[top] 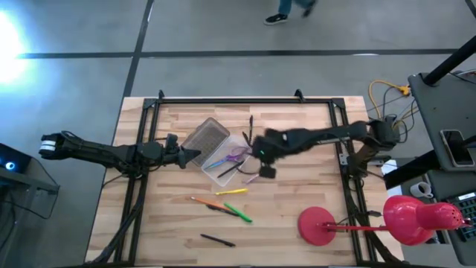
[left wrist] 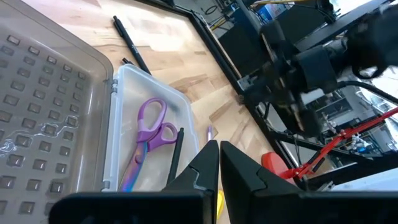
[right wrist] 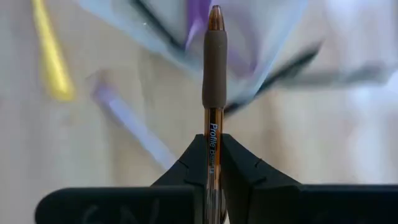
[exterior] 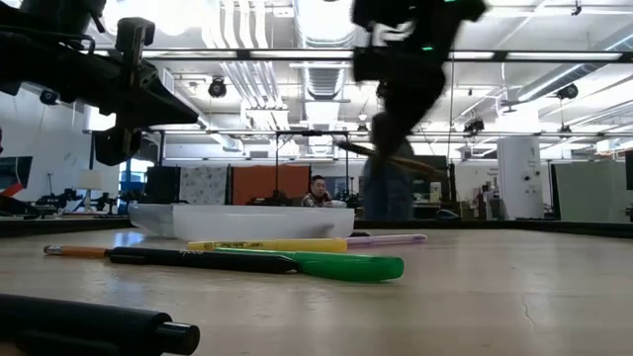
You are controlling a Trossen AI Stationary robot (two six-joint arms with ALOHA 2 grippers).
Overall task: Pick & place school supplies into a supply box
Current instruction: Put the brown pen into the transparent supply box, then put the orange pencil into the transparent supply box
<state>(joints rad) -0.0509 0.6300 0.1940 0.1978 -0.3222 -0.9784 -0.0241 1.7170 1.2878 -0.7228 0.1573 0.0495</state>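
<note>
The clear supply box (top: 225,170) lies open mid-table with its ribbed lid (top: 206,135) folded back. Purple scissors (left wrist: 149,127) and a black pen (left wrist: 175,155) lie inside. My right gripper (right wrist: 213,140) hangs over the box's right edge (top: 259,147), shut on a brown pen (right wrist: 214,62). My left gripper (left wrist: 219,163) is shut and hovers by the box's left side (top: 192,156). On the near table lie an orange pencil, a black pen, a yellow marker (top: 233,192), a green pen (top: 242,215) and another black pen (top: 217,240). Another black pen (top: 251,123) lies beyond the box. My right gripper pinches the brown pen's clear printed barrel (right wrist: 212,124) between its two fingers, just behind the brown rubber grip. The pen lies along the fingers, with its tip (right wrist: 215,14) sticking out past them. It is lifted clear above the box and shows slanted in the low view (exterior: 396,158).
A red lamp stands on its round base (top: 320,225) at the near right, with its head (top: 416,219) past the table's edge. A black frame rail (top: 223,103) runs along the far edge. A purple pen (top: 249,179) lies just right of the box.
</note>
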